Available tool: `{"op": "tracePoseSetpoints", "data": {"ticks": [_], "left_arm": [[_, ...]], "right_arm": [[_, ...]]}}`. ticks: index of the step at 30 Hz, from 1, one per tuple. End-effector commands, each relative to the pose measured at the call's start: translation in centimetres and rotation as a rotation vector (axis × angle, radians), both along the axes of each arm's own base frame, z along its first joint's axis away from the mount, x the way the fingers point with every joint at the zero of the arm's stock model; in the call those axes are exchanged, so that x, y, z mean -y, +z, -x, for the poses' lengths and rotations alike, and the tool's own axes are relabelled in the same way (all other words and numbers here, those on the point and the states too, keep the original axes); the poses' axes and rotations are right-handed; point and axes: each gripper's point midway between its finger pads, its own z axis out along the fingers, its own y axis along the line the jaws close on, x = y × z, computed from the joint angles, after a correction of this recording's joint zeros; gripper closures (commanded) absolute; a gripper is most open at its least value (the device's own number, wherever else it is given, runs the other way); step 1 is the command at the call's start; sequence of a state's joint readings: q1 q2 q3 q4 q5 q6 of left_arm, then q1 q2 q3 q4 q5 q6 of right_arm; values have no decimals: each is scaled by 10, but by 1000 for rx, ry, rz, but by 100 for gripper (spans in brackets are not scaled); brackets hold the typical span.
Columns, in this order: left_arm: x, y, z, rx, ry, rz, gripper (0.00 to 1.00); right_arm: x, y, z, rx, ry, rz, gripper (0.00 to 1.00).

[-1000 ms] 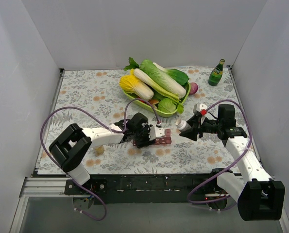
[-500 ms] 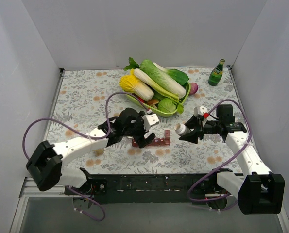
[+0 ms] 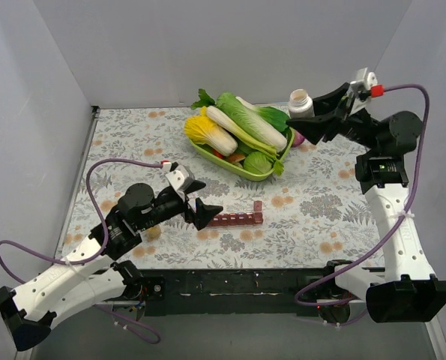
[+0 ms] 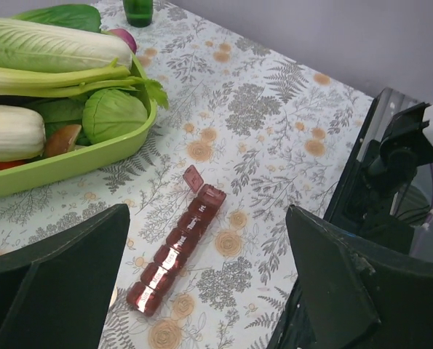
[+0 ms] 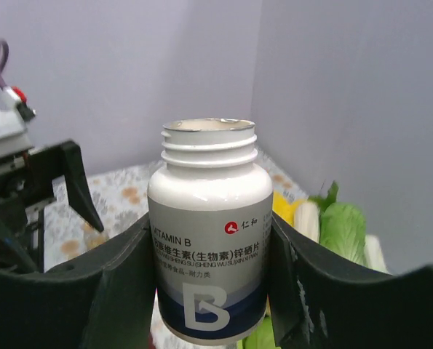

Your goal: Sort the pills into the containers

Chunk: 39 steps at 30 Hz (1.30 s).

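Judging the organiser (image 4: 176,246) light and slick, pinch its long sides; your left gripper (image 3: 199,198) gapes empty, right gripper (image 5: 209,287) clasps the bottle (image 5: 209,218).

Top camera looks down; left wrist camera shares the organiser (image 3: 236,219), nearer.

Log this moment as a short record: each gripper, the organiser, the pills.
pill organiser: flat on the table, one end lid up, rest shut
left gripper: open, empty, above the table by the organiser's left end
right gripper: shut on the vitamin bottle, uncapped, held high
pills: one visible, on the table left of the organiser
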<state>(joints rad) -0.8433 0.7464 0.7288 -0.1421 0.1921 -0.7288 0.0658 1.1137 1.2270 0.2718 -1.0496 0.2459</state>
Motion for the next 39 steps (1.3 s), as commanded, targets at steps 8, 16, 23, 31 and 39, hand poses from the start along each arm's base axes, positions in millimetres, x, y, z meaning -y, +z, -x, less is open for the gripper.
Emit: {"op": "tracePoseSetpoints", "data": {"ticks": [8,16,23,31,39], "left_arm": [[-8,7,6,-58,37,81,10],[-13,8,14,-44,17,88,10],[-21,4,22,-40,12,97,10],[-24,-4,23,60,-25,-4,9],[-45,-13,-8,94,177,-34,2]], "right_arm": [[29,133,45,108,-189,-480,96],[29,152,60,215,-134,-480,99],[27,141,49,176,-107,-476,99],[-19,7,80,151,229,-95,99],[-16,-187,76,81,233,317,99]]}}
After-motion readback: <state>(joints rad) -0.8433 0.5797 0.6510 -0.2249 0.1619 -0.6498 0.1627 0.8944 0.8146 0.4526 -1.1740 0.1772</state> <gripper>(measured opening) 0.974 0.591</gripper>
